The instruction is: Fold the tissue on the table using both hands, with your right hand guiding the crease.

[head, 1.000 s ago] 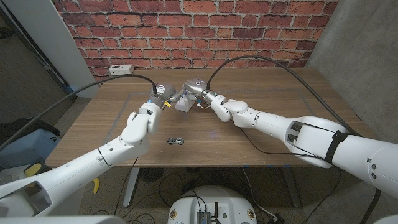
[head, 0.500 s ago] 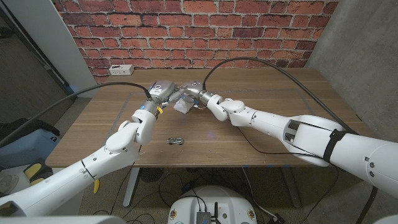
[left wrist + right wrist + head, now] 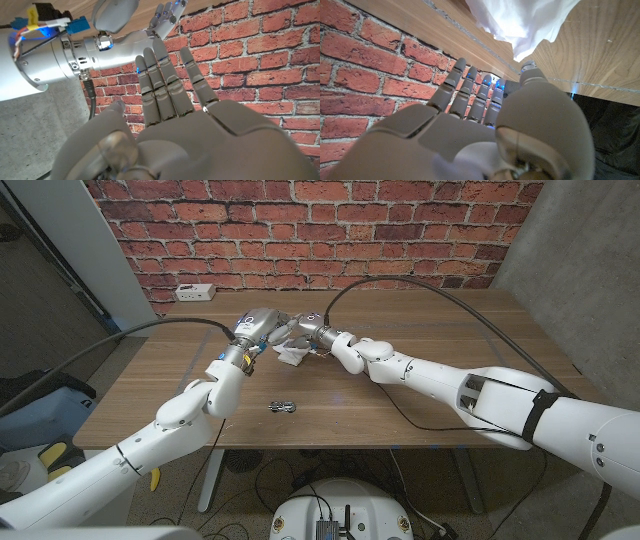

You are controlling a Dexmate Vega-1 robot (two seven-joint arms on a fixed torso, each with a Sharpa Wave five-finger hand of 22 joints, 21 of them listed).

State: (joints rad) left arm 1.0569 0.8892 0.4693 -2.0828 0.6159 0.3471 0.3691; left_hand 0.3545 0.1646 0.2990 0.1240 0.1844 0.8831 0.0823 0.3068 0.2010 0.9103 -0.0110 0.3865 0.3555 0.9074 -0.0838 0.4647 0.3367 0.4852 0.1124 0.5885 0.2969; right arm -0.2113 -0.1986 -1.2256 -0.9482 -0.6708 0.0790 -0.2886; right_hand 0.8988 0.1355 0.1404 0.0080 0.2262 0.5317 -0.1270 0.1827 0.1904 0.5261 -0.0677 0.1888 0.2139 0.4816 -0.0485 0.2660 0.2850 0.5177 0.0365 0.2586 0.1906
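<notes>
Right hand (image 3: pixel 305 331) and left hand (image 3: pixel 262 323) flank the tissue (image 3: pixel 291 353), which lies crumpled on the surface (image 3: pixel 450 350) between and just below them. Wrist views show both with fingers straight and apart, holding nothing. Risk: thin paper may bunch or tear if the hands pull unevenly. Small dark object (image 3: pixel 282 406) near the front edge, power strip (image 3: pixel 196 291) at back; neither obstructs.
</notes>
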